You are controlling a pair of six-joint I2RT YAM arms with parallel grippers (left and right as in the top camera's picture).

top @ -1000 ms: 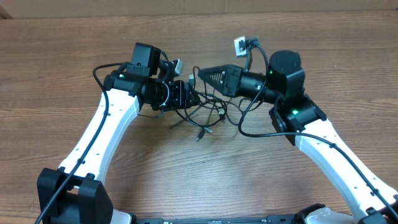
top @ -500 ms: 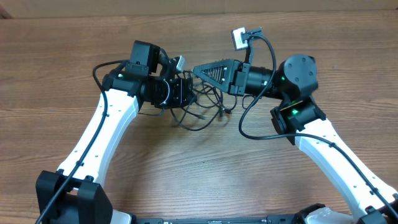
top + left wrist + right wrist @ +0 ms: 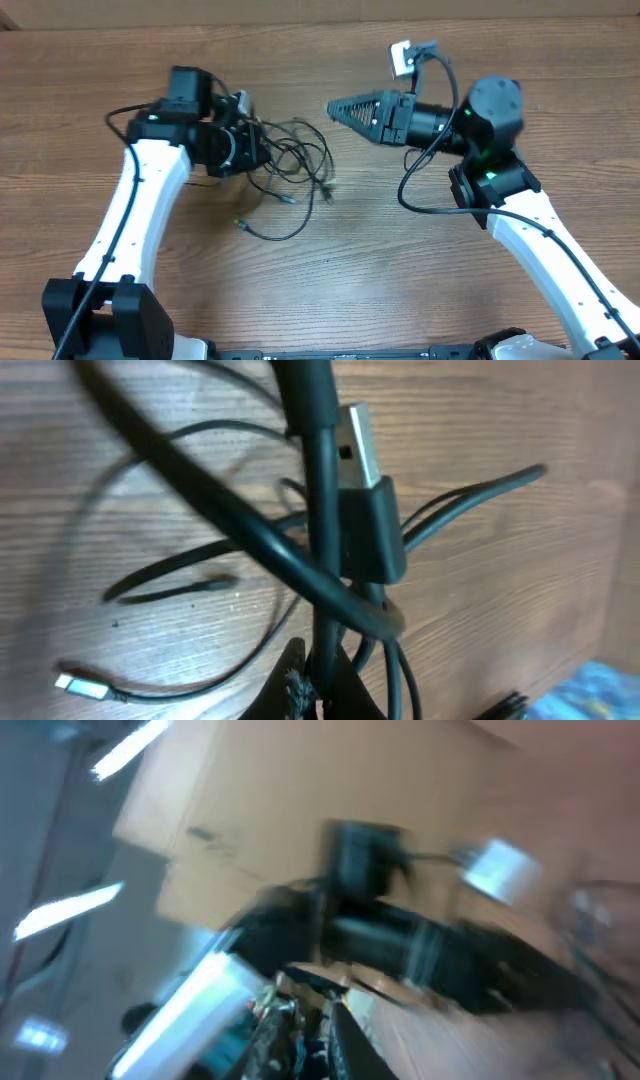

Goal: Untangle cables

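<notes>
The cables are thin black cords hanging in loose loops over the wooden table, left of centre. My left gripper is shut on the bunch at its left end. In the left wrist view a cord runs straight into the closed left gripper. A black plug with a silver tip crosses that cord. One silver-tipped end trails toward the front. My right gripper points left, raised, apart from the bunch, with no cord in it. The right wrist view is blurred, so the gap at the right gripper is unreadable.
The wooden table stretches to a far edge along the top of the overhead view. A small white plug hangs over the wood below the left wrist. Something blue shows at that view's lower right corner.
My left gripper has closed on the bunch and dragged it left. The right gripper has drawn back to the right, and the cords no longer reach it.
</notes>
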